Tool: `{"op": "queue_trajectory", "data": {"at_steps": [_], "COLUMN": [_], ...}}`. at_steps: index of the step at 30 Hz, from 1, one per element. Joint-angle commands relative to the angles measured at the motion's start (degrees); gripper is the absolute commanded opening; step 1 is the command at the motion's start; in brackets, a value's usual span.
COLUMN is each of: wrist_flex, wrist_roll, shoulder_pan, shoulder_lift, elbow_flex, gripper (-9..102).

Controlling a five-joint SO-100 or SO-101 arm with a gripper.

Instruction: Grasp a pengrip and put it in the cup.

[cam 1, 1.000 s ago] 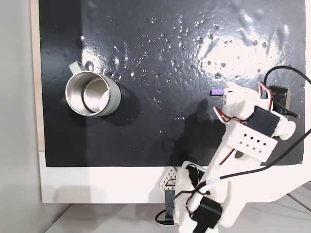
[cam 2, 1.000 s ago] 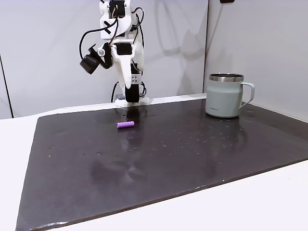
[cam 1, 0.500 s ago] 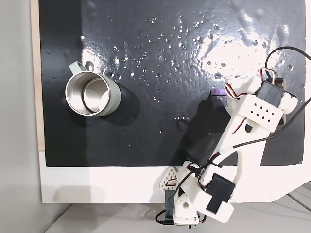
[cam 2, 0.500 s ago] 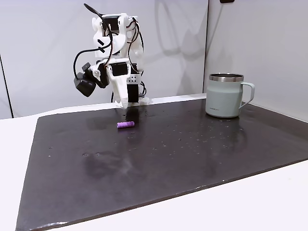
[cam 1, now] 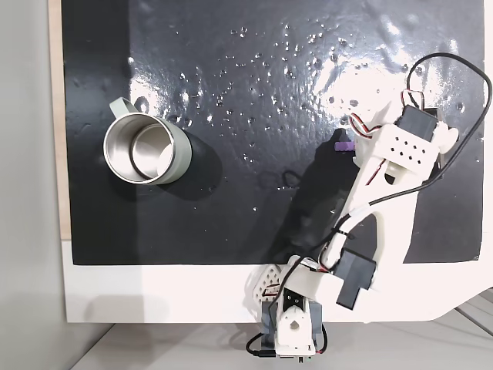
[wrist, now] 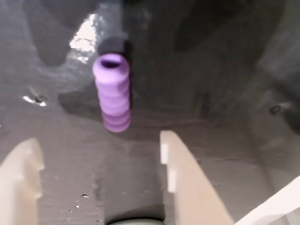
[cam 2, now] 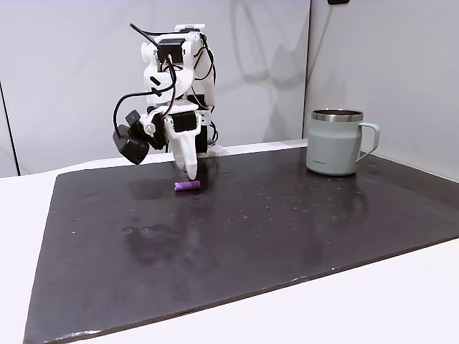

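Observation:
The pengrip (wrist: 112, 91) is a short light-purple ribbed tube lying on the black mat; I also see the pengrip (cam 2: 187, 185) in a fixed view from the side, and the pengrip (cam 1: 343, 145) from above, half covered by the arm. My gripper (wrist: 96, 150) is open, its two pale fingers (wrist: 180, 183) spread apart with nothing between them, and the tube lies just beyond their tips. From the side, the gripper (cam 2: 191, 170) points down right above the tube. The cup (cam 1: 146, 149), a sage-green mug with a steel inside, stands upright far off; from the side the cup (cam 2: 336, 142) is at the right.
The black mat (cam 2: 287, 222) covers most of the white table (cam 2: 373, 301). The arm's base (cam 1: 293, 324) sits at the mat's near edge in a fixed view from above. Cables (cam 1: 454, 69) loop around the wrist. A grey wall (cam 2: 72, 72) stands behind the arm.
The arm has reached out and lowered, bringing the gripper from high up down to just above the pengrip. The pengrip and the cup have not moved.

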Motion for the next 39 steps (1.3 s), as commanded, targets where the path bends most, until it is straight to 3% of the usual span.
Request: {"op": "queue_trajectory", "data": {"at_steps": [1, 15, 31, 39], "wrist_flex": [-1.1, -4.4, -4.7, 0.6], "wrist_roll": [0.9, 1.9, 1.1, 2.5], "shoulder_pan": [-0.6, -2.5, -2.7, -2.5], "shoulder_lift": [-1.2, -7.6, -7.9, -4.8], "elbow_flex": [-4.7, -5.1, -3.0, -7.9], "gripper": [24, 22, 0, 0]}}
